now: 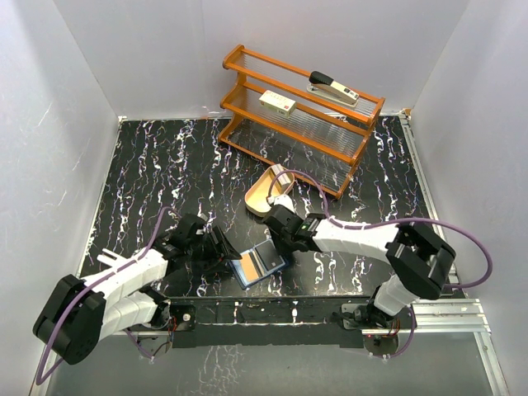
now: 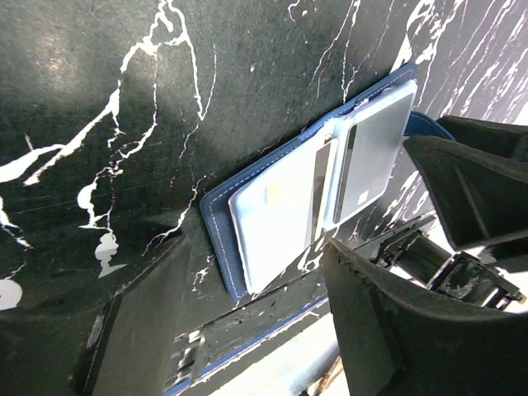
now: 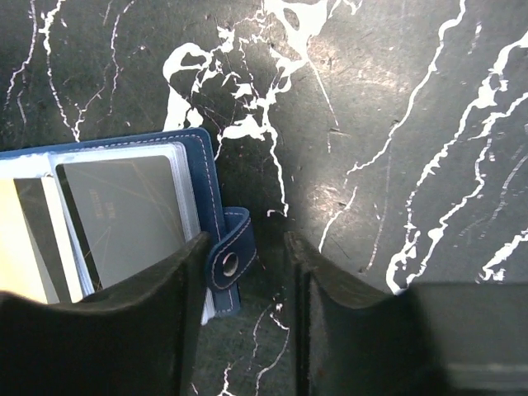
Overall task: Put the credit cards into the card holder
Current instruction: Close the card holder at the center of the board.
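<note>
The card holder (image 1: 262,264) lies open on the black marbled table near the front edge, navy with pale blue pockets. Credit cards sit in its pockets: a pale one (image 2: 276,210) and a grey one (image 2: 371,157); the grey card (image 3: 124,214) also shows in the right wrist view. My left gripper (image 1: 216,252) is open and empty, just left of the holder (image 2: 216,216). My right gripper (image 1: 276,233) is open at the holder's far right edge. The snap tab (image 3: 229,260) lies between its fingers, beside the left finger (image 3: 157,322); I see no grip on it.
A tan oval tray (image 1: 257,198) lies just behind the right gripper, with something pale in it. An orange shelf rack (image 1: 301,107) at the back holds a cream box and a stapler (image 1: 334,88). White walls close in the table.
</note>
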Motion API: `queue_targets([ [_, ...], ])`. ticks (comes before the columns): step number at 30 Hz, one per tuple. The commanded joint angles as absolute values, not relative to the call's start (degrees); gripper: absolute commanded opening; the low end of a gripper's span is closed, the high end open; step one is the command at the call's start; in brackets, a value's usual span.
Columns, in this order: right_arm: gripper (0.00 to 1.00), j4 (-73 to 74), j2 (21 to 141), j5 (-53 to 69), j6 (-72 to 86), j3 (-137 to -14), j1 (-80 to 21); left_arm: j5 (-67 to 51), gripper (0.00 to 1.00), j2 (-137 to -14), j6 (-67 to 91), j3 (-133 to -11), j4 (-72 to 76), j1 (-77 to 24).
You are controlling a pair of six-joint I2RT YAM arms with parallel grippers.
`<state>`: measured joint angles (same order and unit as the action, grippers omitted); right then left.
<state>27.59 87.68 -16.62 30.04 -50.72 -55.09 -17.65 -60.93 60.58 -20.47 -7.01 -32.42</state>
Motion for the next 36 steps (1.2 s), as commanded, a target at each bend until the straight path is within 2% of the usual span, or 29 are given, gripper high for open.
queue_targets([
  [1, 0.32, 23.92, 89.37, -14.97, 28.60, -50.15, -54.84, -20.13, 0.65, -61.26, 63.50, -17.64, -4.40, -32.41],
  [5, 0.11, 22.16, 87.69, -12.12, 30.26, -47.95, -54.84, -20.99, 0.65, -59.44, 65.22, -16.54, -2.65, -32.35],
  [9, 0.00, 18.46, 85.36, -6.05, 33.55, -44.93, -54.93, -22.03, 0.64, -57.91, 65.30, -17.00, -2.17, -32.37],
  [19, 0.00, 9.51, 79.57, 1.21, 41.31, -39.06, -57.47, -26.98, 0.55, -55.50, 66.99, -18.60, 1.38, -32.34],
  [28, 0.00, 8.67, 79.75, 1.02, 43.12, -39.26, -59.30, -29.61, 0.55, -49.53, 71.06, -18.14, 3.30, -32.43],
  [36, 0.00, 8.10, 80.21, -1.23, 44.08, -38.83, -59.74, -31.40, 0.58, -51.78, 70.17, -19.11, 6.04, -33.15],
])
